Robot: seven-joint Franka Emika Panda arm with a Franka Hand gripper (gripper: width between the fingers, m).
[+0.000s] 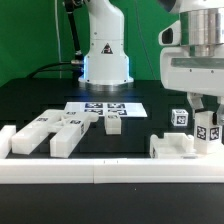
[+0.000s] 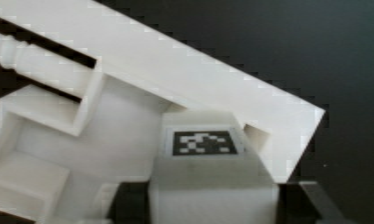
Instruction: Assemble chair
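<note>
My gripper is at the exterior view's right, shut on a white tagged chair piece held upright just above a white blocky chair part on the table. In the wrist view the held piece fills the gap between my dark fingers, with its tag facing the camera. Under it lies a wide flat white slab and a framed white part. A second tagged white cube stands just beside my gripper. Several more white chair pieces lie at the exterior view's left.
The marker board lies flat in the middle of the black table. A long low white border rail runs along the front edge. The arm's base stands at the back.
</note>
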